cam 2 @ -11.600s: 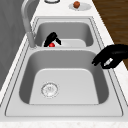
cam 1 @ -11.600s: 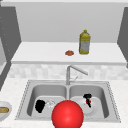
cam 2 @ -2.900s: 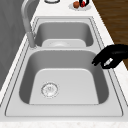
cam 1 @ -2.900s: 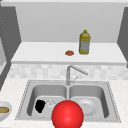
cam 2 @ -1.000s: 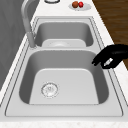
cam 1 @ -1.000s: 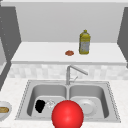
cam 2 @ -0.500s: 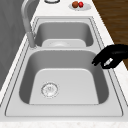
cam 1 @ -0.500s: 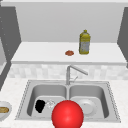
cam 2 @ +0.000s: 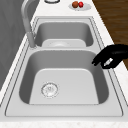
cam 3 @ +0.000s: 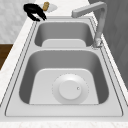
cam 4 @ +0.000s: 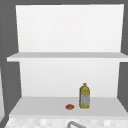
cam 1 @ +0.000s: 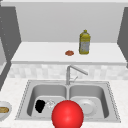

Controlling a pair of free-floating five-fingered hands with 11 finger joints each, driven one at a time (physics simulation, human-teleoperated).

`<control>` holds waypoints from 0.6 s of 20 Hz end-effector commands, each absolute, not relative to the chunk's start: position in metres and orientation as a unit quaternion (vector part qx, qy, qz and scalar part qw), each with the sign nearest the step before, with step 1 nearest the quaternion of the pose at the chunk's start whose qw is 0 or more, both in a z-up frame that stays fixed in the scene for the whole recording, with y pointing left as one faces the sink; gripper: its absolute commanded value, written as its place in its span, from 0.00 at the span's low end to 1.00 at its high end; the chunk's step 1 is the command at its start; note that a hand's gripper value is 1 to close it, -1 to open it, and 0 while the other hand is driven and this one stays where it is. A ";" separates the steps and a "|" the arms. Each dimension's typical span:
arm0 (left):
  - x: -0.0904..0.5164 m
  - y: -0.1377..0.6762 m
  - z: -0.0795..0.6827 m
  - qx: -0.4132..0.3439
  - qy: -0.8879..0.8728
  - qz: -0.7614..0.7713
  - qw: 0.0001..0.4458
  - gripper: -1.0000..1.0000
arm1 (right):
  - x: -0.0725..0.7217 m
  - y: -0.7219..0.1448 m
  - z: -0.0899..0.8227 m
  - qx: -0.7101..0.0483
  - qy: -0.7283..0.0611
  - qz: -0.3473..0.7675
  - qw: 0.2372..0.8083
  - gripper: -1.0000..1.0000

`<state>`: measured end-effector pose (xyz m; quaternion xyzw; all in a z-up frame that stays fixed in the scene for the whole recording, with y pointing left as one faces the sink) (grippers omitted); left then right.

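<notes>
My left hand (cam 1: 40,106) hangs over the left basin (cam 1: 35,93), near its front rim. It appears as a black hand (cam 2: 110,58) above the rim in the left side view, fingers curled toward the thumb with nothing between them. From the right it is the hand (cam 3: 35,11) close to a bowl with a piece of bread (cam 3: 46,5). A big red ball (cam 1: 67,115) sits very close to the front camera, covering the sink's front edge. A white plate (cam 3: 70,88) lies flat in the right basin.
The faucet (cam 1: 72,71) stands behind the divider, spout angled right. A yellow bottle (cam 1: 84,42) and a small red-brown thing (cam 1: 69,52) stand on the shelf. A bowl (cam 1: 3,110) sits on the left counter. A plate (cam 2: 86,7) with a brown and a red item lies beyond the far basin.
A black hand with something red over the far basin 11.6 s ago has left; a red item now lies on the far plate. Nothing has moved in the last 2.9 s.
</notes>
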<state>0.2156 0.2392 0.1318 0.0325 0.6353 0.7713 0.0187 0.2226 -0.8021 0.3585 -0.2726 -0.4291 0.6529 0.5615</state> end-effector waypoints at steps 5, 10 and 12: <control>0.216 0.239 0.132 0.032 0.635 0.771 0.019 0.50 | 0.193 -0.803 0.418 -0.255 -0.432 0.650 0.571 0.00; 0.216 0.239 0.132 0.032 0.635 0.771 0.019 0.50 | 0.177 -0.795 0.458 -0.257 -0.422 0.657 0.569 0.00; 0.216 0.239 0.132 0.032 0.635 0.771 0.019 0.50 | 0.176 -0.788 0.467 -0.256 -0.418 0.661 0.568 0.00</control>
